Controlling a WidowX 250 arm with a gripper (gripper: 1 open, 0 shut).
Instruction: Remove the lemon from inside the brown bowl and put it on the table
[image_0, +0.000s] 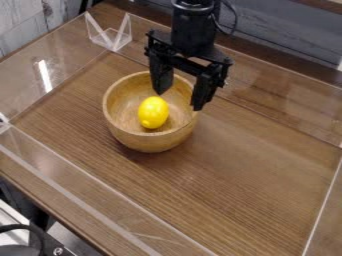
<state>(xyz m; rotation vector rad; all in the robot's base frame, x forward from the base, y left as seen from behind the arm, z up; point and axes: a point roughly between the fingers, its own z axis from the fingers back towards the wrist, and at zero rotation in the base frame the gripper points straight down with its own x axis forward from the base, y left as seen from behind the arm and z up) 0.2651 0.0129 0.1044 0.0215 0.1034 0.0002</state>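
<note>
Step 1, the reach, is in hand: the lemon (154, 113) lies inside the bowl (126, 135), about at its middle, and the black hand (182, 88) is over the bowl's far right part, at about 1 o'clock from the fruit. The hand's 2 sides stand spread, 1 at about 12 o'clock of the lemon and 1 out past the bowl's right rim, with nothing seen pinched between them. The next move, as I judge it, is to shift toward 7 o'clock until the lemon sits between the 2 sides, then lower and close. The bowl's wall is the main thing in the way: the right side looks likely to catch the rim at 2 o'clock if the hand drops where it is, and that could drag or tip the bowl. The lemon looks smooth and round, so an off-centre squeeze may roll it against the wall. After the grip, the lift needs to clear the rim before any sideways travel. For the release, the bare desk (221, 195) from 3 to 6 o'clock of the bowl looks the easiest place. Around it, a small clear wire-like piece (110, 31) stands at about 11 o'clock of the bowl, and dark cables (24, 232) lie at the picture's lower left corner, well apart from the work.
</note>
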